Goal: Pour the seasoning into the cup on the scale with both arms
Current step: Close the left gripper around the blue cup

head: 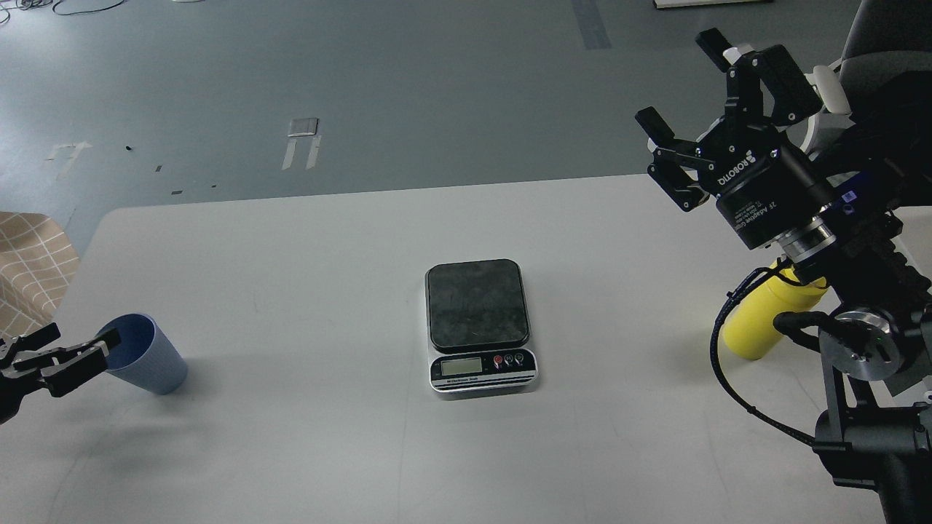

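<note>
The pale blue cup (pixel 149 358) stands on the white table (pixel 328 240) at the front left. My left gripper (pixel 81 339) is open at the cup's left side, and its nearer finger overlaps the rim. The scale (pixel 477 302) sits in the table's middle with nothing on its dark plate, its silver front facing me. The yellow seasoning bottle (pixel 753 324) stands at the right, and my right arm hides its upper part and nozzle. My right gripper (pixel 681 80) is open and empty, raised high above the table's back right, well above the bottle.
A beige checked seat (pixel 33 262) is off the table's left edge. A dark office chair (pixel 885 58) stands behind my right arm. A black cable loop (pixel 721 371) hangs from the right arm next to the bottle. Grey floor lies beyond the far edge.
</note>
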`<control>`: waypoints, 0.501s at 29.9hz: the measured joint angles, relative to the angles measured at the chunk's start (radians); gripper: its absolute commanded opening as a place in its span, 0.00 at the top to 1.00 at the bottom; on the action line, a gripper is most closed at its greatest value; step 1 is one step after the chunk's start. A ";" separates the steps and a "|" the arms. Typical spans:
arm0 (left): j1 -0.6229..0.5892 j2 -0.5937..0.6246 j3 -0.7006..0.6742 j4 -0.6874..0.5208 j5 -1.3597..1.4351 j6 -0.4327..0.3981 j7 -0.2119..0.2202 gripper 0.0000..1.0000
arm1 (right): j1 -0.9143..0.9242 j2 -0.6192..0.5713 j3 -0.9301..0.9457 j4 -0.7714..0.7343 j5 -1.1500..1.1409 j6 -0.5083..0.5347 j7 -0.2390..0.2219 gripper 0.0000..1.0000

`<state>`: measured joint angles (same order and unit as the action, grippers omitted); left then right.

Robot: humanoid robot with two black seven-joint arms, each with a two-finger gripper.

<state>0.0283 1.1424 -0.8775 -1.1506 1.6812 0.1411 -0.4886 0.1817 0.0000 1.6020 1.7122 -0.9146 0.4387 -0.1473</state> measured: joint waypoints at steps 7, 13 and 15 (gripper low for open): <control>-0.009 -0.012 0.000 0.000 0.005 -0.001 0.000 0.02 | -0.002 0.000 0.000 -0.001 -0.004 0.000 0.000 0.00; -0.019 -0.035 0.001 0.001 0.012 -0.002 0.000 0.16 | -0.001 0.000 0.000 -0.001 -0.005 0.000 0.000 0.00; -0.020 -0.037 0.001 0.001 0.026 -0.003 0.000 0.16 | -0.001 0.000 0.000 -0.001 -0.010 0.000 0.000 0.00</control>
<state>0.0086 1.1051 -0.8766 -1.1496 1.7074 0.1384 -0.4886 0.1806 0.0000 1.6015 1.7115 -0.9250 0.4387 -0.1473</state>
